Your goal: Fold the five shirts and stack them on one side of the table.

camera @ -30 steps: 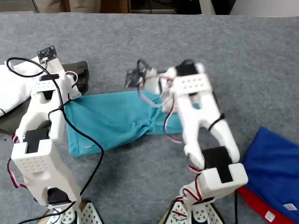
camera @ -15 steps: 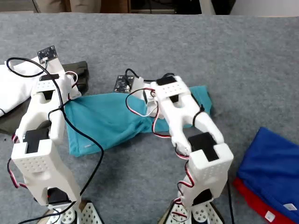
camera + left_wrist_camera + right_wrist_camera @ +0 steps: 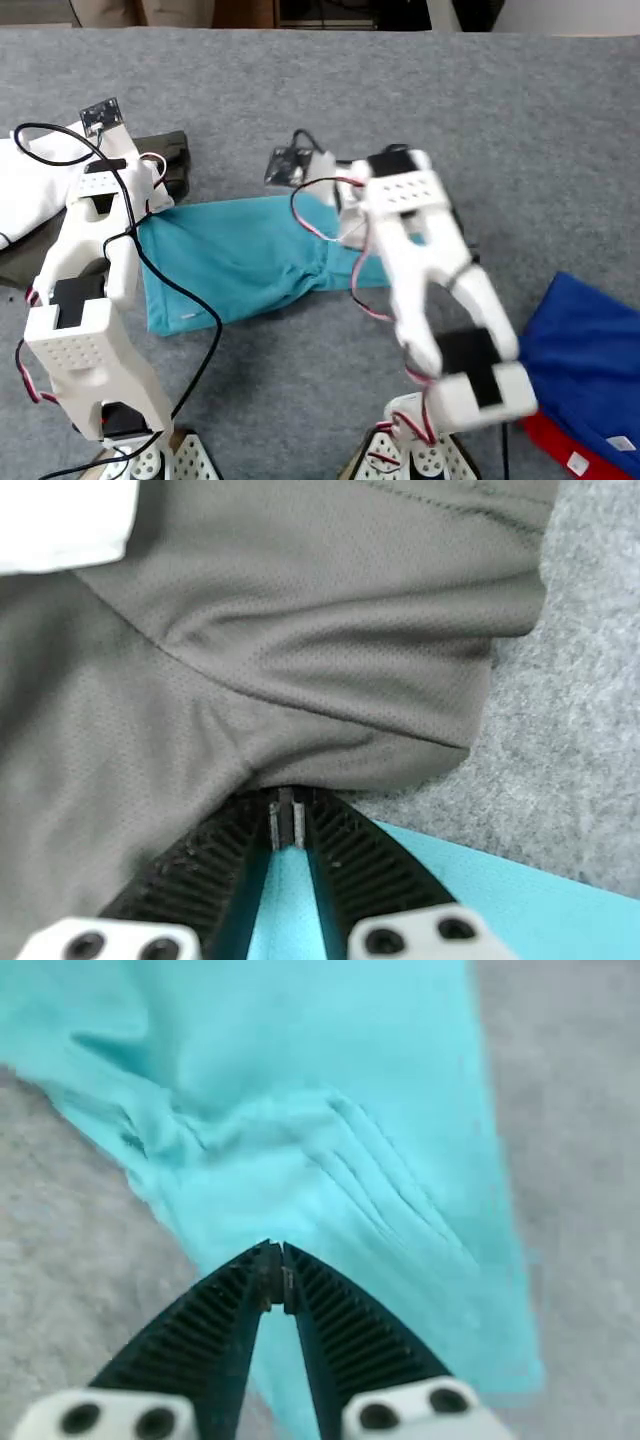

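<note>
Grey table (image 3: 560,120) | teal shirt (image 3: 240,260) rumpled | left claw (image 3: 285,820), right claw (image 3: 275,1275) closed

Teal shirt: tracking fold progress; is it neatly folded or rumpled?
Rumpled, not neatly folded: the teal shirt lies as a long strip on the table, creased near its middle.

Left end effector (image 3: 285,820) pinched closed, arm stretched forward; right end effector (image 3: 275,1278) closed, wrist turned inward.

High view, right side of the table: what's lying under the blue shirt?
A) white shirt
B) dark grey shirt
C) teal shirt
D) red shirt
D: the edge of a red shirt sticks out from beneath the blue shirt.
</note>
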Available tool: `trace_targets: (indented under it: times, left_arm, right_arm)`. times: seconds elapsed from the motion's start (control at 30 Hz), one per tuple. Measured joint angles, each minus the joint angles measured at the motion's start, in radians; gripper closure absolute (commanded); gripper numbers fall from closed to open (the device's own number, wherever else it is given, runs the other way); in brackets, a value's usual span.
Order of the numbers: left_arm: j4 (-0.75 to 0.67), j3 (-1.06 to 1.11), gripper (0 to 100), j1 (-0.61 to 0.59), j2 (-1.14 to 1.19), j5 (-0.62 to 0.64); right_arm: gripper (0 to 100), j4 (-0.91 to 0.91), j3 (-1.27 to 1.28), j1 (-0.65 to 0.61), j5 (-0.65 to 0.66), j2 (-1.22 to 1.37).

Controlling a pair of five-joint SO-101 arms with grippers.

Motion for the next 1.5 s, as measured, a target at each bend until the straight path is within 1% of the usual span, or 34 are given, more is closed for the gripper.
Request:
trace_targets:
  times: [0.1,0.17,0.27,0.37,0.43,0.53,0.6,0.7,0.83,0.93,1.0,1.17,1.33,1.5]
  left_arm:
    - [0.037,0.000,98,-0.011,-0.029,-0.002]
    - [0.086,-0.015,98,-0.020,-0.069,-0.002]
    - [0.180,-0.057,98,-0.025,-0.163,-0.029]
    - [0.311,-0.094,98,-0.031,-0.267,-0.066]
    - [0.411,-0.103,98,-0.037,-0.325,-0.106]
    - [0.555,-0.103,97,-0.055,-0.379,-0.144]
    - [0.637,-0.103,91,-0.077,-0.393,-0.158]
    - [0.726,-0.089,84,-0.115,-0.394,-0.161]
    - [0.845,-0.058,80,-0.155,-0.397,-0.161]
    - [0.870,-0.015,79,-0.155,-0.397,-0.161]
    - [0.862,0.015,79,-0.155,-0.397,-0.161]
    - [0.741,0.117,79,-0.153,-0.397,-0.157]
    - [0.624,0.215,79,-0.092,-0.397,-0.072]
    - [0.554,0.222,79,-0.037,-0.397,0.037]
  right_arm:
    - [99.4,-0.006,0.046,0.071,-0.008,-0.124]
    - [99.4,-0.057,0.097,0.123,-0.049,-0.170]
    - [99.4,-0.206,0.218,0.216,-0.161,-0.186]
    - [99.4,-0.393,0.377,0.302,-0.287,-0.186]
    - [99.4,-0.496,0.482,0.339,-0.347,-0.186]
    - [99.4,-0.609,0.614,0.396,-0.376,-0.186]
    - [99.4,-0.661,0.663,0.436,-0.382,-0.186]
    - [99.4,-0.695,0.683,0.485,-0.387,-0.216]
    - [99.4,-0.733,0.712,0.512,-0.388,-0.233]
    - [99.4,-0.740,0.712,0.514,-0.394,-0.233]
    - [99.4,-0.740,0.712,0.514,-0.416,-0.233]
    - [99.4,-0.740,0.712,0.514,-0.423,-0.233]
    - [99.4,-0.740,0.712,0.514,-0.423,-0.233]
    - [99.4,-0.740,0.724,0.514,-0.423,-0.252]
